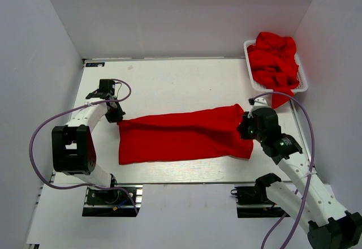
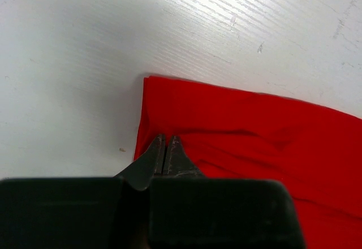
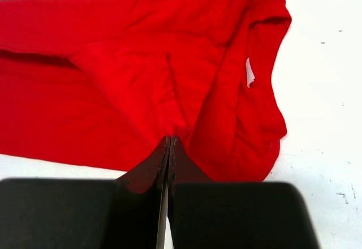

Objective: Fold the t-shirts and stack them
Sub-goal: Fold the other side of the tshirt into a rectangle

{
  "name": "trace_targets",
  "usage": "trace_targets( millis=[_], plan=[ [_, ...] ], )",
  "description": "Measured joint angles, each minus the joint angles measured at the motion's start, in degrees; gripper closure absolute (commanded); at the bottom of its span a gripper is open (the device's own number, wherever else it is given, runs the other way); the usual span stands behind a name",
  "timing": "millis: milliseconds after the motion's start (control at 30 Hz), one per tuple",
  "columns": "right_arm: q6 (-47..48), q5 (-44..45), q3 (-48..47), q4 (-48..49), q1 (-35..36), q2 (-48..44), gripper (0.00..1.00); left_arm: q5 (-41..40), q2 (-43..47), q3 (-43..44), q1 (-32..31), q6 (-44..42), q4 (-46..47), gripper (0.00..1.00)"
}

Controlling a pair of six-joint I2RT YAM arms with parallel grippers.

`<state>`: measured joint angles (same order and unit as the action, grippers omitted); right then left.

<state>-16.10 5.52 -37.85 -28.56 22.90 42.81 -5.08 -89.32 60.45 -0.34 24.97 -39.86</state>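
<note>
One red t-shirt [image 1: 184, 136] lies on the white table, folded lengthwise into a long band. My left gripper [image 1: 117, 116] is at its far-left corner. In the left wrist view the jaws [image 2: 167, 140] are shut over the fabric [image 2: 254, 130] just inside that corner. My right gripper [image 1: 245, 129] is at the collar end. In the right wrist view its jaws [image 3: 171, 140] are shut and pinch the shirt [image 3: 113, 79], whose wrinkles run into the tips. The white neck label [image 3: 250, 72] shows beside the collar. Several more red t-shirts [image 1: 274, 59] are heaped in the basket.
A white mesh basket [image 1: 249, 62] stands at the table's far right corner, with one shirt hanging over its front edge [image 1: 281, 98]. White walls enclose the table on three sides. Purple cables loop from both arms.
</note>
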Motion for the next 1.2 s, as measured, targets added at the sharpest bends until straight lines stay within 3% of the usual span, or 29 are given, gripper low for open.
trace_targets(
  millis=[500, 533, 667, 700, 767, 800, 833, 867, 1200],
  plan=[
    [-3.65, -4.87, 1.20, -3.41, 0.00, -0.13, 1.00, -0.31, 0.07, -1.01, 0.00, 0.72, -1.09, 1.00],
    [-4.37, -5.38, 2.01, -3.43, 0.00, -0.26, 1.00, -0.35, 0.07, -1.03, -0.02, 0.85, -1.40, 0.97],
    [-7.48, -6.40, 5.35, -3.52, 0.00, -0.46, 1.00, -0.74, 0.07, -2.01, -0.02, 1.60, -2.43, 0.69],
    [-8.17, -6.36, 6.08, -3.69, 0.00, -0.44, 1.00, -0.87, 0.07, -2.47, -0.02, 1.77, -2.89, 0.46],
    [-9.64, -6.32, 6.99, -4.59, 0.00, -0.44, 0.84, -1.31, 0.07, -3.30, -0.02, 1.90, -4.31, 0.20],
    [-10.32, -5.99, 7.26, -5.01, 0.00, -0.44, 0.71, -1.75, 0.07, -3.58, -0.02, 2.32, -5.18, 0.00],
    [-10.97, -5.64, 7.39, -5.44, 0.00, -0.44, 0.50, -2.21, 0.07, -3.74, -0.02, 2.56, -6.10, 0.00],
    [-11.45, -5.55, 7.45, -5.90, 0.00, -0.46, 0.10, -2.75, 0.15, -3.74, -0.02, 3.04, -7.10, 0.00],
    [-10.75, -6.60, 4.70, -6.88, -0.02, 0.59, 0.10, -3.65, 4.52, 4.98, 0.17, 4.22, -11.78, 0.00]
  ],
)
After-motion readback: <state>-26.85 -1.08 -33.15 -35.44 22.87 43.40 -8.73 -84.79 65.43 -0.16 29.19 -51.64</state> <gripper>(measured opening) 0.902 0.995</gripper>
